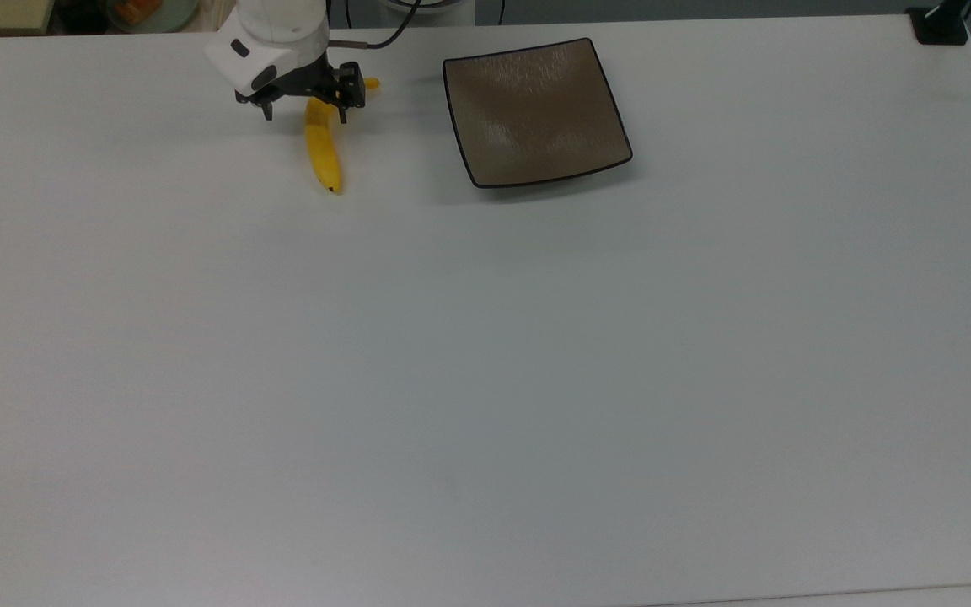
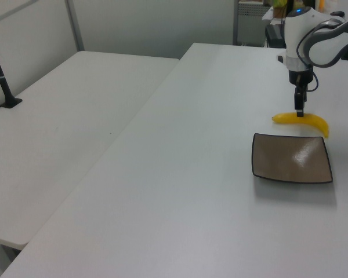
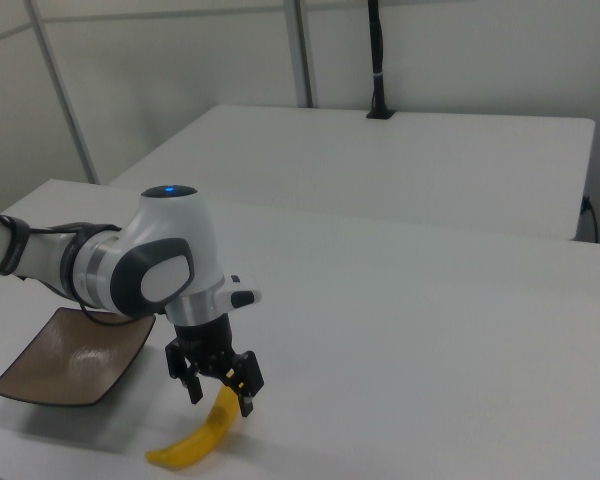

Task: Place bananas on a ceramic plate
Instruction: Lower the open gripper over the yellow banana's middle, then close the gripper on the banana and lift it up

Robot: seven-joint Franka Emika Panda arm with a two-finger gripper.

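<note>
One white table point(image 1: 485, 379) is carrying everything. One ceramic plate point(image 1: 534, 111) is sitting at the top view's far edge, bare. One banana point(image 1: 323, 147) is lying on the table well to the top view's left of the plate. One gripper point(image 1: 303, 109) is straddling the banana's stem half, fingers spread wide. No writing is showing.

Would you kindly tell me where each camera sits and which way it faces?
Top view: high above the white table, looking down; white wrist and gripper over the curved yellow banana.
Left view: beside the table, looking along it; arm above the banana, behind the square brown-grey ceramic plate.
Right view: low, opposite side; arm close up, open fingers either side of the banana.
All three share banana and plate.
</note>
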